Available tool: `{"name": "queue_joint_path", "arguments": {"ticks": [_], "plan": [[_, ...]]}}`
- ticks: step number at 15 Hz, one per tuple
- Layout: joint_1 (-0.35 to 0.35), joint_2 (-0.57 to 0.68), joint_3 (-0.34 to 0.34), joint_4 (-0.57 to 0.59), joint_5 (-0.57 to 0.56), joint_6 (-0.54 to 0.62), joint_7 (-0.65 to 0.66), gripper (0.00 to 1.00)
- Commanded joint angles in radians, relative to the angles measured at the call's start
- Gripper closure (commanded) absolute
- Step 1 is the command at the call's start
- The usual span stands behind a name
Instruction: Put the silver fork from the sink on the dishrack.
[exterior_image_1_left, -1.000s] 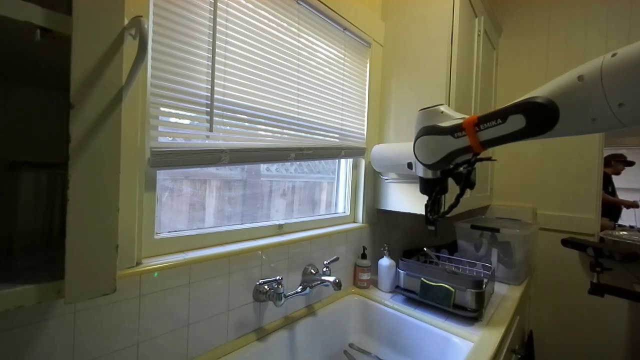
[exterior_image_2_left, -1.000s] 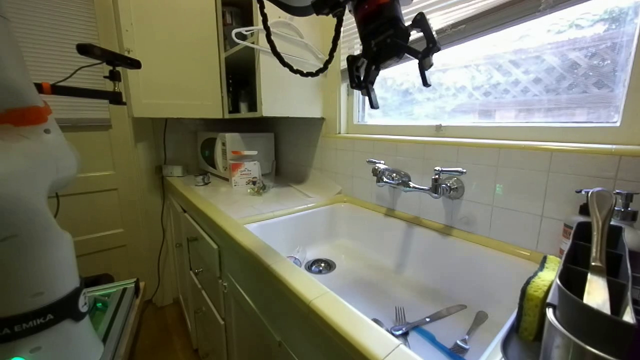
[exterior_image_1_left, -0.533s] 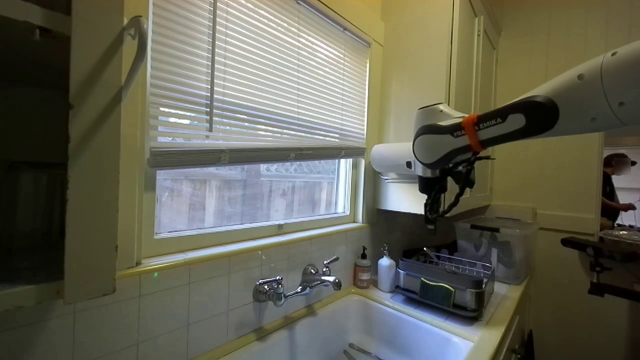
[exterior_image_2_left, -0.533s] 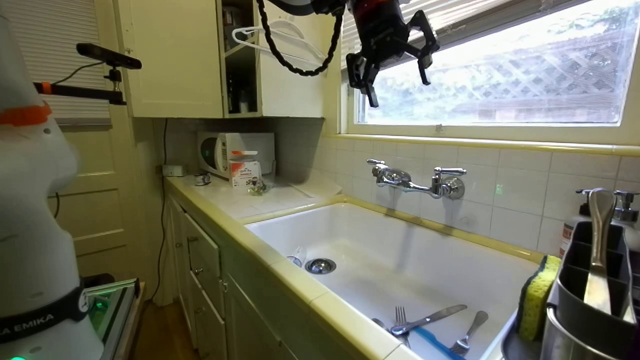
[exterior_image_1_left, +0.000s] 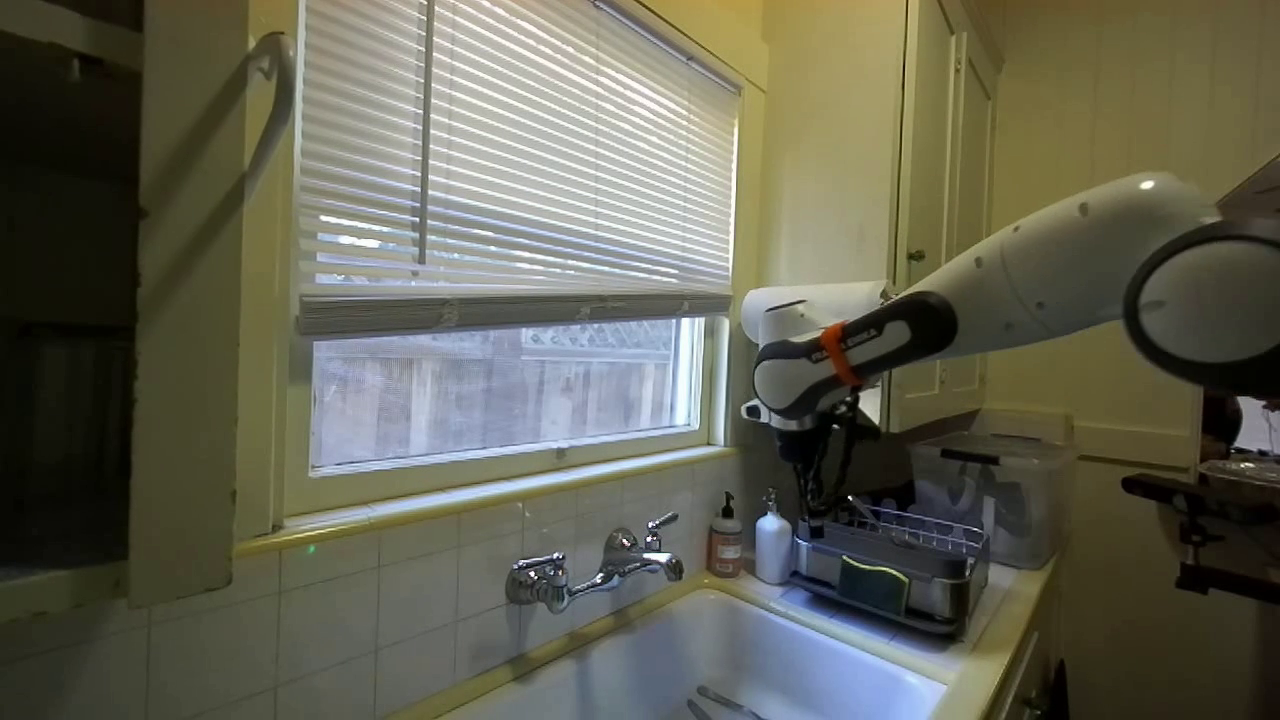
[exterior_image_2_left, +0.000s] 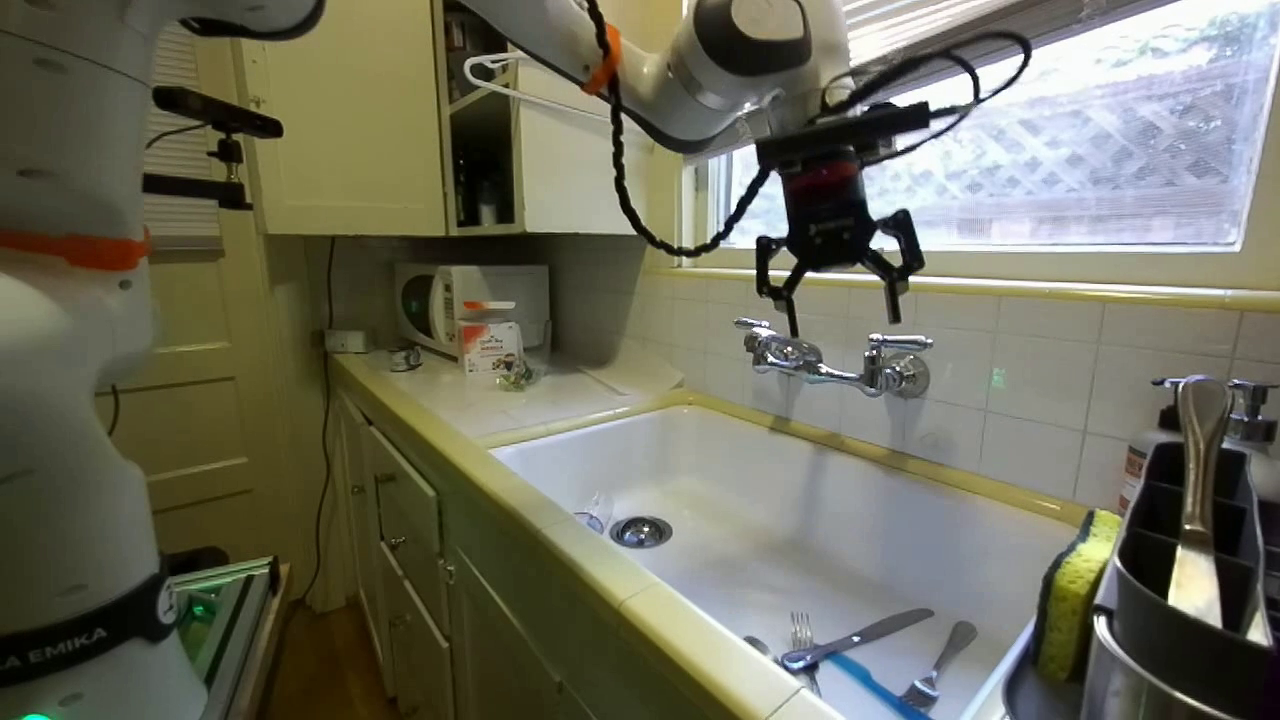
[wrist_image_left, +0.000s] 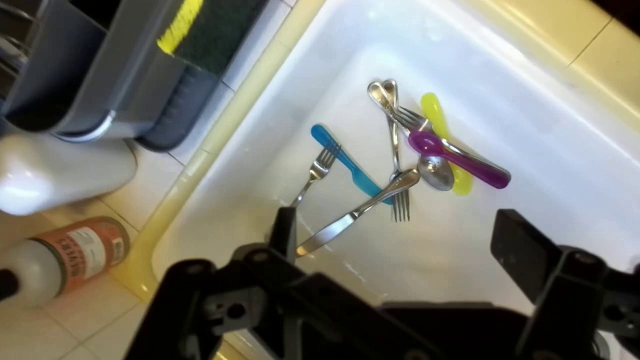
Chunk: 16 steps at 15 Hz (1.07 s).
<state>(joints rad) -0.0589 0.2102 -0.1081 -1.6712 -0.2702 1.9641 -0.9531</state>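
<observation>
1. A chrome two-handled faucet (exterior_image_1_left: 640, 565) juts over a cream-white, smooth-walled rectangular sink (exterior_image_2_left: 880, 530); a white pump bottle (exterior_image_1_left: 773, 548) and an orange-labelled bottle (exterior_image_1_left: 726, 545) stand side by side on the tiled surface (wrist_image_left: 150, 190).
2. A silver knife (wrist_image_left: 352, 218) lies across one silver metal fork (wrist_image_left: 395, 150); a glossy purple plastic spoon (wrist_image_left: 462, 160) lies along a second silver fork (wrist_image_left: 422, 125).
3. A third silver fork (wrist_image_left: 319, 169) rests its tines over a blue plastic utensil (wrist_image_left: 362, 180). All three are in the sink; which one is meant cannot be told.
4. A round-bowled metal spoon (wrist_image_left: 436, 172) and a yellow-green plastic utensil (wrist_image_left: 435, 112) share the sink.
5. Above hangs the black hand (exterior_image_2_left: 843, 322), two fingers spread wide apart.
6. A gray-and-steel wire dishrack (exterior_image_1_left: 930, 560) carries a dark divided holder (exterior_image_2_left: 1150, 600); a metal table knife (exterior_image_2_left: 1198, 500) stands inside, handle up, a yellow-and-dark-green sponge (exterior_image_2_left: 1075, 600) alongside.
</observation>
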Motion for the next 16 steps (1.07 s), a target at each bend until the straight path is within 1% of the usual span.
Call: {"name": "queue_joint_path", "arguments": {"ticks": [1, 5, 6, 7, 8, 9, 12, 13, 14, 16], "plan": [[-0.042, 0.249, 0.05, 0.226, 0.067, -0.075, -0.172, 0.0], [-0.05, 0.416, 0.084, 0.309, 0.048, -0.162, -0.268, 0.0], [-0.047, 0.443, 0.084, 0.326, 0.034, -0.205, -0.284, 0.0], [-0.034, 0.485, 0.071, 0.382, 0.015, -0.285, -0.265, 0.0], [-0.041, 0.409, 0.081, 0.27, 0.027, -0.172, -0.233, 0.0], [-0.041, 0.433, 0.081, 0.287, 0.025, -0.184, -0.233, 0.0], [-0.041, 0.43, 0.082, 0.288, 0.025, -0.181, -0.233, 0.0], [-0.019, 0.402, 0.068, 0.229, -0.05, -0.086, -0.243, 0.0], [-0.016, 0.403, 0.064, 0.204, -0.098, -0.053, -0.274, 0.0], [-0.036, 0.412, 0.074, 0.139, -0.142, 0.082, -0.338, 0.0]]}}
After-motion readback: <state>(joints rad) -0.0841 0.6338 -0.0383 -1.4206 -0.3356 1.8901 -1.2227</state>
